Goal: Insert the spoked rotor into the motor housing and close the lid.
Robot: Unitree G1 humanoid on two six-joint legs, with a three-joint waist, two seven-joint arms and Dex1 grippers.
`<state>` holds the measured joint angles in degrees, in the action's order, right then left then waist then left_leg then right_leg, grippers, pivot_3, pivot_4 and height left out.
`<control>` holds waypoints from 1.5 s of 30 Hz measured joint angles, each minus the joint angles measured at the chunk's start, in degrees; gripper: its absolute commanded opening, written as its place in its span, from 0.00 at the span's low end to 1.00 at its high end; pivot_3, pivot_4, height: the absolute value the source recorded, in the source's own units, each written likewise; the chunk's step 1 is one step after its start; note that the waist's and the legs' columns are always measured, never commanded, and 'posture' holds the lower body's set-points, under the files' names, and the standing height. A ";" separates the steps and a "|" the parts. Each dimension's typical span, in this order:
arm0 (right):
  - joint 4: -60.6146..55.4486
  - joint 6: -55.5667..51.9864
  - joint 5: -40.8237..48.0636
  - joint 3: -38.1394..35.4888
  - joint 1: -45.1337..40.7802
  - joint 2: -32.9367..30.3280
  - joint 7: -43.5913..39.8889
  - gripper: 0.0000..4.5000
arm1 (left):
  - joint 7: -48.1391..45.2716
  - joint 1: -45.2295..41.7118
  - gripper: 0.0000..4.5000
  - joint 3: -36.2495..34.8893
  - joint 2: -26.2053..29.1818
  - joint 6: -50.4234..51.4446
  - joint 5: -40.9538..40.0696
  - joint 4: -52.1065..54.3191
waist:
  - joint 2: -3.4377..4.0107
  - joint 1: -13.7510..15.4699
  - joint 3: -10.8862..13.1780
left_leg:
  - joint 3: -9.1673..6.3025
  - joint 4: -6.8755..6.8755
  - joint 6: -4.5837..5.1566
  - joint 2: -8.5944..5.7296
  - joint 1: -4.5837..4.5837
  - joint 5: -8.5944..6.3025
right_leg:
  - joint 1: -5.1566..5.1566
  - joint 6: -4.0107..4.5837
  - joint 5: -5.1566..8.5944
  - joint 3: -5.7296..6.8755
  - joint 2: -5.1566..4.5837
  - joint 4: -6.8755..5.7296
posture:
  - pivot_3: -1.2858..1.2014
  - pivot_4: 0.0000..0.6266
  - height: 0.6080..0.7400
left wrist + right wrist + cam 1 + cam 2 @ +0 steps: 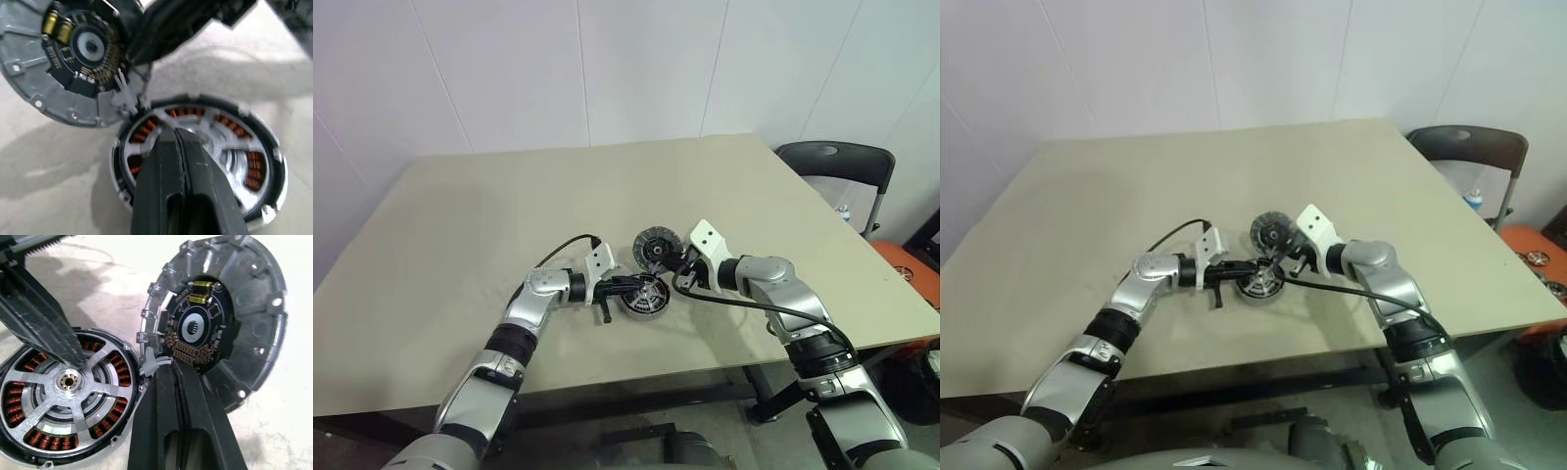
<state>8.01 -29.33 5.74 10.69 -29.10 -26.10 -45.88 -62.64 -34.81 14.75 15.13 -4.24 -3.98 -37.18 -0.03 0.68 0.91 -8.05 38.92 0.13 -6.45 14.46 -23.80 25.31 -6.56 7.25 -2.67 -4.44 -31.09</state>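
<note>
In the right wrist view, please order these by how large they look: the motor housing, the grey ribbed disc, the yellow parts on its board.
1-2. Motor housing and grey ribbed disc: about alike, so I do not rank them.
3. Yellow parts: clearly smallest.

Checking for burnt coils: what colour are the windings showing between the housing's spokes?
Copper-orange windings, glossy, between silver spokes of the motor housing; best seen in the right wrist view.

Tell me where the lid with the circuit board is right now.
In the head views the lid stands tilted up near the table's middle, touching the far right edge of the motor housing. The right hand is shut in front of its lower rim.
</note>
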 measured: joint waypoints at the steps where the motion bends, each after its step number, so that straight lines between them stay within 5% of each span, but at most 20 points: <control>1: -0.02 0.00 0.00 0.00 0.00 0.00 0.14 0.00 | -0.10 0.22 0.01 0.10 0.31 0.54 0.15 0.74 | 0.00 -0.04 0.00 | 0.00 0.00 0.01 0.01 0.00 -0.01 | -0.03 0.00 0.00 0.00 0.00 -0.01 | 0.52 0.00 1.00; 17: -2.48 -0.47 2.98 -0.21 0.16 0.87 -1.85 0.00 | 0.32 1.40 0.01 -2.79 -0.77 6.28 -3.09 3.14 | 0.02 0.03 0.07 | -0.02 0.00 -0.01 0.02 0.11 0.00 | 0.17 -0.01 0.00 0.01 0.01 -0.02 | 0.52 0.00 1.00; 31: -11.17 -4.89 6.85 -0.09 3.04 -6.55 -9.47 0.00 | -0.95 1.33 0.01 -3.17 -0.11 8.87 -4.19 5.41 | -0.01 0.08 0.12 | -0.02 0.01 0.05 0.02 0.19 -0.05 | 0.18 -0.01 0.01 0.05 -0.01 0.05 | 0.52 0.00 1.00; 38: -11.18 -4.87 6.75 0.09 3.05 -6.47 -8.66 0.00 | -0.92 0.25 0.01 3.21 4.88 9.75 2.56 8.67 | 0.01 0.11 0.07 | 0.01 -0.01 0.07 0.02 0.07 -0.07 | -0.03 -0.02 0.01 0.05 -0.01 0.04 | 0.52 0.00 1.00; 45: -11.25 -4.86 6.81 0.25 3.12 -6.03 -7.44 0.00 | 1.42 1.02 0.01 2.40 3.85 9.88 2.92 9.40 | 0.02 0.23 0.08 | 0.00 0.01 0.29 0.03 -0.08 -0.19 | -0.36 -0.12 0.08 0.06 -0.01 -0.05 | 0.52 0.00 1.00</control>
<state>-3.24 -34.20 12.55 10.94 -25.98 -32.13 -53.32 -61.23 -33.79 17.14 18.98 5.64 -1.07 -27.78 0.00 0.91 0.99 -8.05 38.93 0.42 -6.42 14.38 -23.99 24.95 -6.68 7.34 -2.61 -4.45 -31.14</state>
